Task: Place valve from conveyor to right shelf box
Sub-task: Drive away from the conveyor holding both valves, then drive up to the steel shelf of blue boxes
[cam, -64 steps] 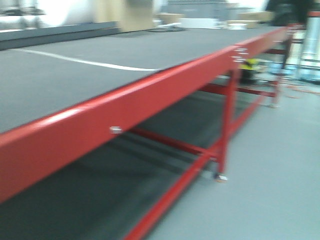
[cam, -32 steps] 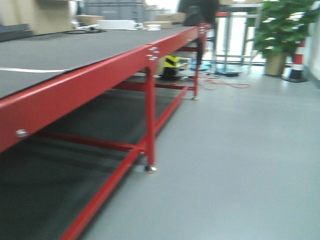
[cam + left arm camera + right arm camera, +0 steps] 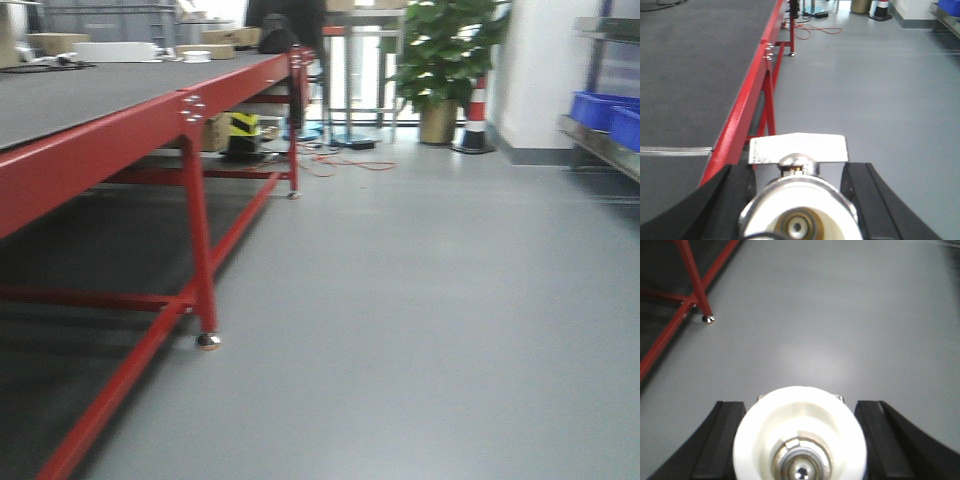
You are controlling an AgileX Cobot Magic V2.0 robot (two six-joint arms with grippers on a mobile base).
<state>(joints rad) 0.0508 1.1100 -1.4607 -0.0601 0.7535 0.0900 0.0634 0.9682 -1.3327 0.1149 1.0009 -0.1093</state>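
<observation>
The left claw (image 3: 797, 172) is seen clamped on a valve (image 3: 800, 212). The valve's white cap is pressed between the black fingers (image 3: 722, 200), and its metal lever (image 3: 797, 149) is shown against the cap's upper edge. To the left of this claw the conveyor (image 3: 690, 75) is seen, its grey tabletop edged by a red rail (image 3: 747, 102). Grey floor (image 3: 865, 80) is spread ahead and to the right. The right claw (image 3: 797, 407) is likewise clamped on a second valve (image 3: 800, 435), which is held white cap foremost between its fingers (image 3: 727, 440). Floor is shown beneath it, with a red leg (image 3: 696, 282) of the conveyor ahead to the left. Far ahead and to the right, blue boxes (image 3: 600, 105) are set on a shelf (image 3: 600, 150). A plant (image 3: 440, 45) and a cone (image 3: 477, 110) are seen beyond.
</observation>
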